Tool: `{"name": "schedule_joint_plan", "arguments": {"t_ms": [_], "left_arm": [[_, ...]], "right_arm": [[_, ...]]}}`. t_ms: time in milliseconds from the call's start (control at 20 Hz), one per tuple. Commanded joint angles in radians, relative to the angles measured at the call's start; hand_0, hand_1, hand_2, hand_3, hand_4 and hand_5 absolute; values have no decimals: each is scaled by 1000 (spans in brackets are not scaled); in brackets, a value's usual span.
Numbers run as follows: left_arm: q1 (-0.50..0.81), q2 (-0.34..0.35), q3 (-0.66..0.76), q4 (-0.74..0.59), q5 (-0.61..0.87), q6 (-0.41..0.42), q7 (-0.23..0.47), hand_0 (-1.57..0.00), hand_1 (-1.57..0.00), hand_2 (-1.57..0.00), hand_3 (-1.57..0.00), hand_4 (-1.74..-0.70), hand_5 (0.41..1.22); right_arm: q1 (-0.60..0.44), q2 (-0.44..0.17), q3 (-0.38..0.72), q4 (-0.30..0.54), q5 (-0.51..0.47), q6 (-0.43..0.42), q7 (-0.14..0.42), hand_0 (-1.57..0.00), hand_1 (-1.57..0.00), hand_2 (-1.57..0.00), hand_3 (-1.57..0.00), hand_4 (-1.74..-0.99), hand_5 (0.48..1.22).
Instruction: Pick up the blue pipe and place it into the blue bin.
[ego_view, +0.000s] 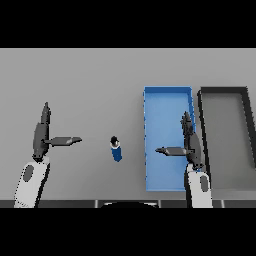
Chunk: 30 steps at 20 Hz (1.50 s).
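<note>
Both hands, left (41, 134) and right (190, 142), hang open; rectangular blue bin (167, 95) holds nothing, small blue pipe (116, 149) stands beside it, black tip pointing away.

Left hand (42, 131) open, right hand (190, 142) open

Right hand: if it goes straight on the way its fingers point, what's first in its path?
The right hand points up-view along the right wall of the blue bin. Nothing stands ahead; only grey table beyond, though its height is unclear.
</note>
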Motion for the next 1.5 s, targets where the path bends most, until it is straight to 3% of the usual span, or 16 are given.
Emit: {"name": "schedule_joint_plan", "arguments": {"t_ms": [0,250,300,400,650,800,900,1050,1150,1450], "left_arm": [[1,-3,-2,-3,-2,3,-5,1,1,1,1,-967,594],[12,-24,-30,-30,-27,29,2,1,1,1,1,-967,594],[14,48,-69,-38,-30,-94,-42,1,1,1,1,-967,594],[13,135,-87,-33,-21,-222,-74,1,1,1,1,-970,596],[20,175,-111,-47,-21,-301,-112,1,1,1,1,-965,593],[40,201,-144,-100,-4,-371,-126,1,1,1,1,-977,583],[79,229,-175,-162,-5,-408,-122,1,1,1,1,-989,566],[92,234,-257,-252,-41,-427,-14,1,1,1,1,-1018,512],[96,215,-306,-275,-60,-438,39,1,1,1,1,-1047,483],[56,135,-390,-241,-133,-453,35,1,1,1,1,-1123,470]], "right_arm": [[1,-3,-3,-1,-2,1,-1,1,1,1,1,-1210,594],[22,-24,-16,-20,-28,23,-9,1,1,1,1,-1210,594],[37,-97,17,-45,53,43,-64,1,1,1,1,-1210,594],[56,-163,56,-63,137,63,-102,1,1,1,1,-1198,589],[91,-190,90,-120,180,77,-101,1,1,1,1,-1187,585],[84,-195,82,-120,170,81,-70,1,1,1,1,-1187,579],[85,-192,84,-119,163,87,-86,1,1,1,1,-1200,580],[75,-183,82,-128,149,86,-82,1,1,1,1,-1225,580],[57,-185,78,-120,147,87,-51,1,1,1,1,-1228,573],[74,-177,91,-125,159,87,-58,1,1,1,1,-1210,570]]}}
